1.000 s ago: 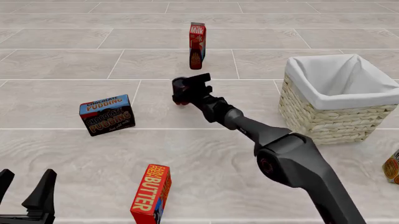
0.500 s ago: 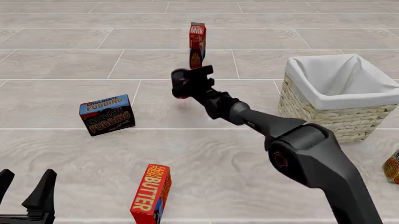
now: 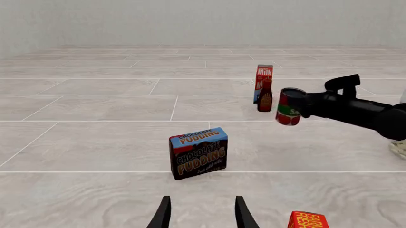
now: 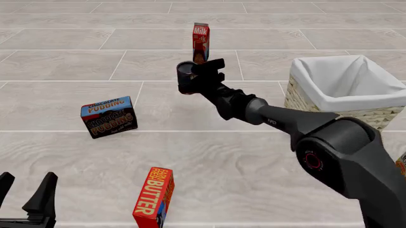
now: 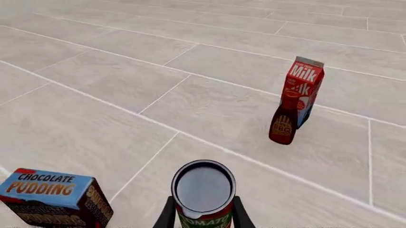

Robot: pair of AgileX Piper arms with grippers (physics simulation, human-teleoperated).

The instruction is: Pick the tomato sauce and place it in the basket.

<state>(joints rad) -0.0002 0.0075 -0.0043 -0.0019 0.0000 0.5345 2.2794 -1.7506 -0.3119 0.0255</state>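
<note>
The tomato sauce (image 4: pixel 185 79), a small dark red can with a red and green label, hangs above the floor, left of the basket. My right gripper (image 4: pixel 190 78) is shut on it. The right wrist view looks down on the can's dark lid (image 5: pixel 204 186) between the fingers (image 5: pixel 167 214). In the left wrist view the tomato sauce (image 3: pixel 289 107) is held off the floor. The pale wicker basket (image 4: pixel 320 116) with white lining stands at the right. My left gripper (image 4: pixel 25 199) is open and holds nothing at the near left corner; the left wrist view shows its fingertips (image 3: pixel 163 214) apart.
A red milk carton (image 4: pixel 201 37) with a dark sauce bottle (image 5: pixel 284 121) in front of it stands behind the held can. A chocolate pudding box (image 4: pixel 109 116) lies at the left, a butter box (image 4: pixel 153 197) at the front, and an orange-labelled can (image 4: pixel 400 167) at the right edge.
The right gripper has risen with the tomato sauce, lifting it off the floor and slightly farther back. The left arm has not moved.
</note>
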